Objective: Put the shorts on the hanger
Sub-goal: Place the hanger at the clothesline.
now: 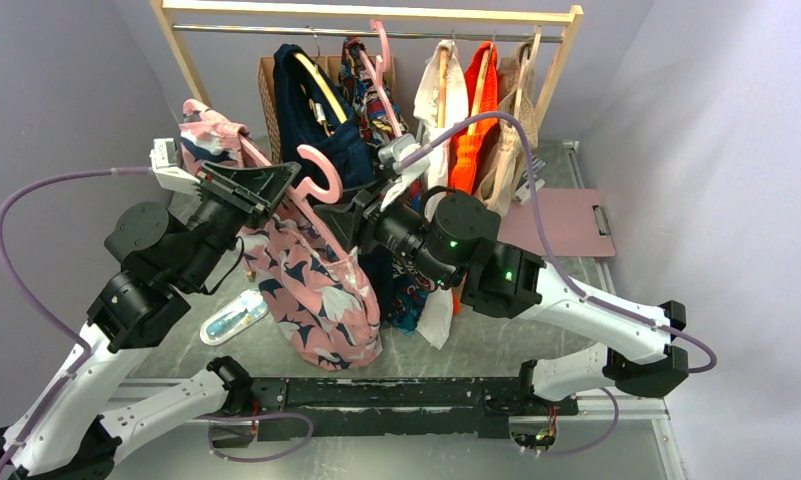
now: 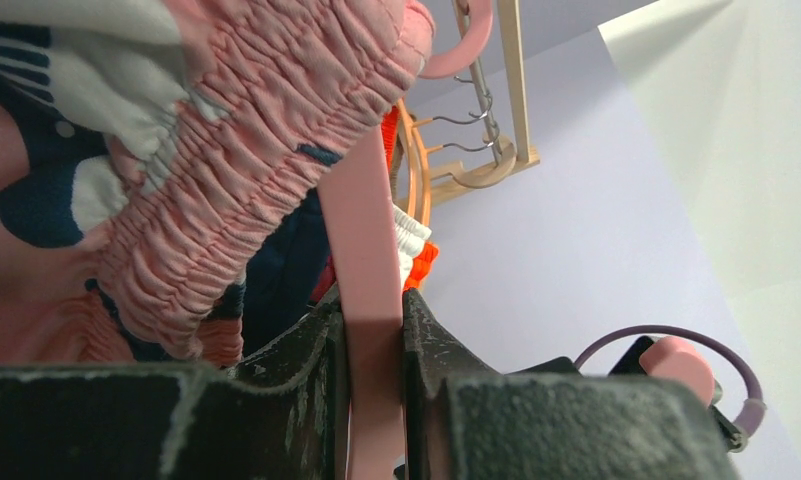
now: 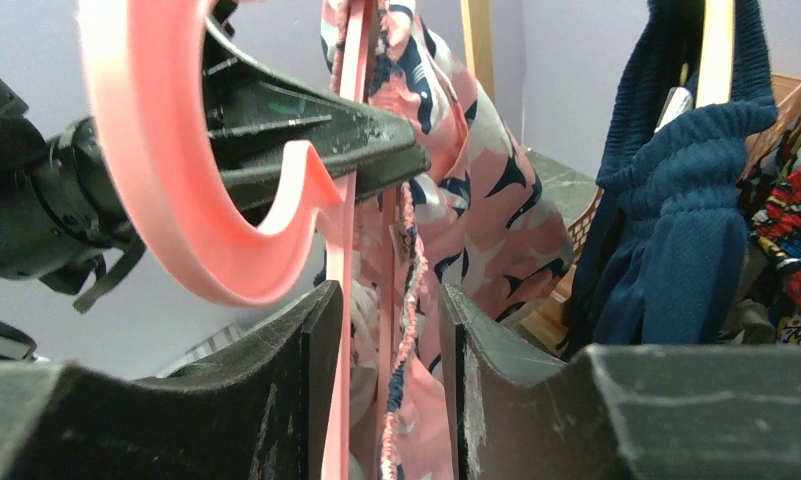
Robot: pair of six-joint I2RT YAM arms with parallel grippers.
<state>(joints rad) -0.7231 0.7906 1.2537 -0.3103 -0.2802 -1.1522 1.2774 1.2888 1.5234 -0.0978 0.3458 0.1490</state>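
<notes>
While the left gripper (image 2: 374, 310) is clamped tight on one arm of the hanger (image 1: 321, 170), holding it up off the table with the hook pointing toward the right arm, the shorts (image 1: 316, 290) are already hanging from it. The gathered waistband is bunched over the hanger's arm just above the left jaws, the bulk of the fabric drops straight down below the hanger, and a fold sticks up on the side of the hanger away from the hook.

So this looks like the seating step: the garment is on, and the job now is getting it to sit properly. The right gripper (image 3: 384, 300) is right up at the hanger just under the hook. Its jaws stand apart and are not pinching anything, though the hanger's thin edge and the gathered edge of the shorts' waistband (image 3: 406, 290) both run through the gap between them, the edge close against one finger.

Next, I'd say, the right arm either takes a hold of the waistband below the hook and spreads it along the hanger, or backs straight out. Either way it has to keep that gathered edge from catching on a finger, because a snag could drag the waistband off the hanger's arm. The left grip needs to hold steady meanwhile.
</notes>
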